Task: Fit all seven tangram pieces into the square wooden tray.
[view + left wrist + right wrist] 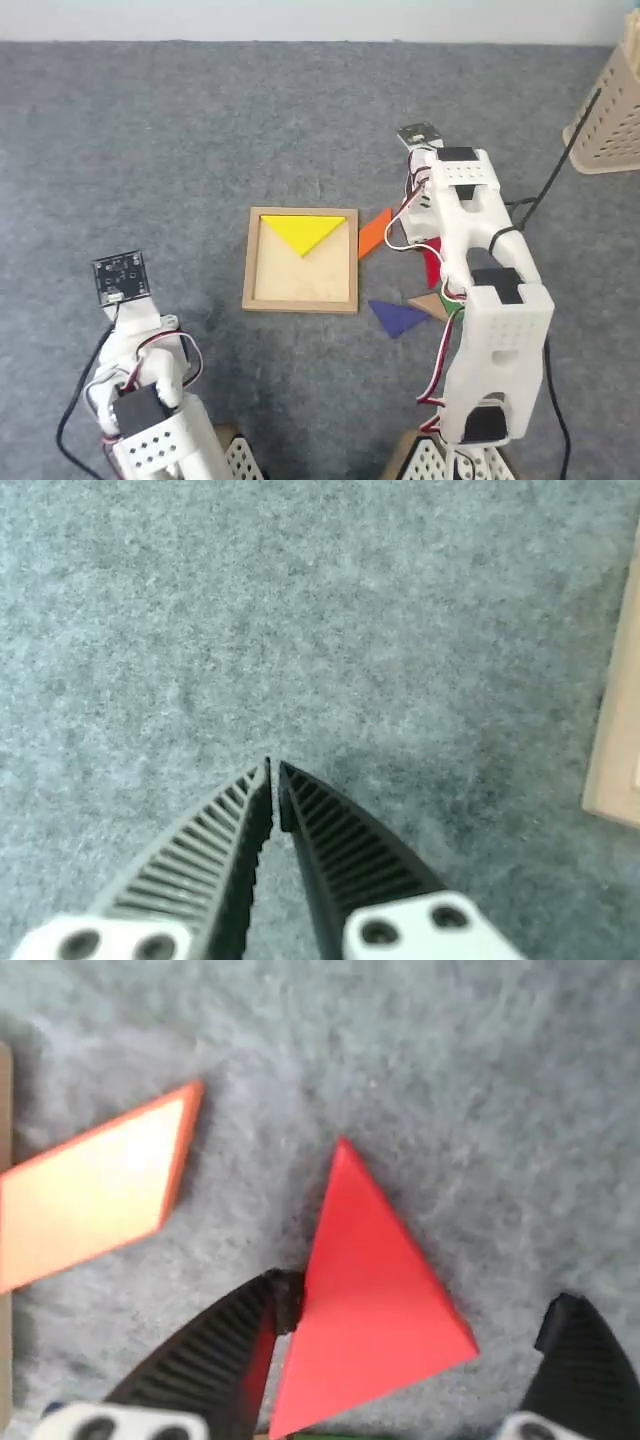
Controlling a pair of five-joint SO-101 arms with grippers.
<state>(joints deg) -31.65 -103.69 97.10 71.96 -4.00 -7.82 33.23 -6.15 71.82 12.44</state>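
A gray fuzzy mat covers the bench [200, 130], and a white wall runs along its far edge. The left arm [140, 410] sits at the near left corner. Its pincer [273, 772] is closed tight, tip to tip, with nothing in it. It hangs over the mat, near the left side of the tray.

The square wooden tray [250, 262] lies flat in the middle of the bench. One yellow triangle [302, 232] lies inside it. The triangle's long side runs along the tray's far side, and its point aims at the middle of the tray.

Just beside the tray's right side, by the far corner, lies an orange slanted piece [374, 232]. A blue piece [398, 316] lies nearer the bench's near edge, with a tan piece [430, 305] just beside it.

The right arm [480, 280] is over the pieces on the right side. Its pincer [425, 1305] is wide open around a red triangle [370, 1300] that lies on the mat. One finger [230, 1350] touches the triangle's edge, and the other finger stands apart from it.

A tan basket [612, 110] stands at the far right edge of the bench.
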